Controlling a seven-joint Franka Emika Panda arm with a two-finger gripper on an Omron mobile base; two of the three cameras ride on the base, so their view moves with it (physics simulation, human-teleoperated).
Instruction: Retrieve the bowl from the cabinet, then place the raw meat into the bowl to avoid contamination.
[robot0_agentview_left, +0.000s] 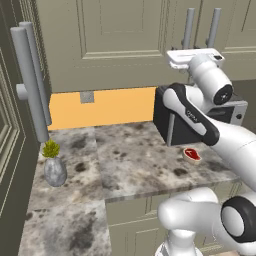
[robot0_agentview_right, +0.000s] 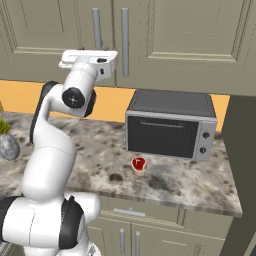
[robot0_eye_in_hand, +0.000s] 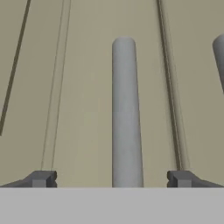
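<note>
In the hand view the hand (robot0_eye_in_hand: 112, 178) faces a closed door of the cabinet (robot0_eye_in_hand: 87, 87), its two dark fingertips (robot0_eye_in_hand: 41, 178) spread wide at the bottom of the frame. A grey bar handle (robot0_eye_in_hand: 126, 113) rises in the centre of the frame between the two tips, which touch neither side of it. A second bar handle (robot0_eye_in_hand: 220, 57) shows at the upper right edge.

In the left base view the white arm (robot0_agentview_left: 215, 120) reaches up from the lower right, with its wrist at the upper right of the frame in front of the cabinet doors. The raw meat (robot0_agentview_left: 192, 154) lies flat on the mottled stone counter (robot0_agentview_left: 130, 160), right of centre, just in front of the toaster oven (robot0_agentview_left: 172, 120). A small grey vase with a green plant (robot0_agentview_left: 54, 165) stands at the left of the counter.

In the right base view the steak sits at the centre of the frame, in front of the oven's lower left corner. The bowl cannot be seen; the cabinet doors are shut.
</note>
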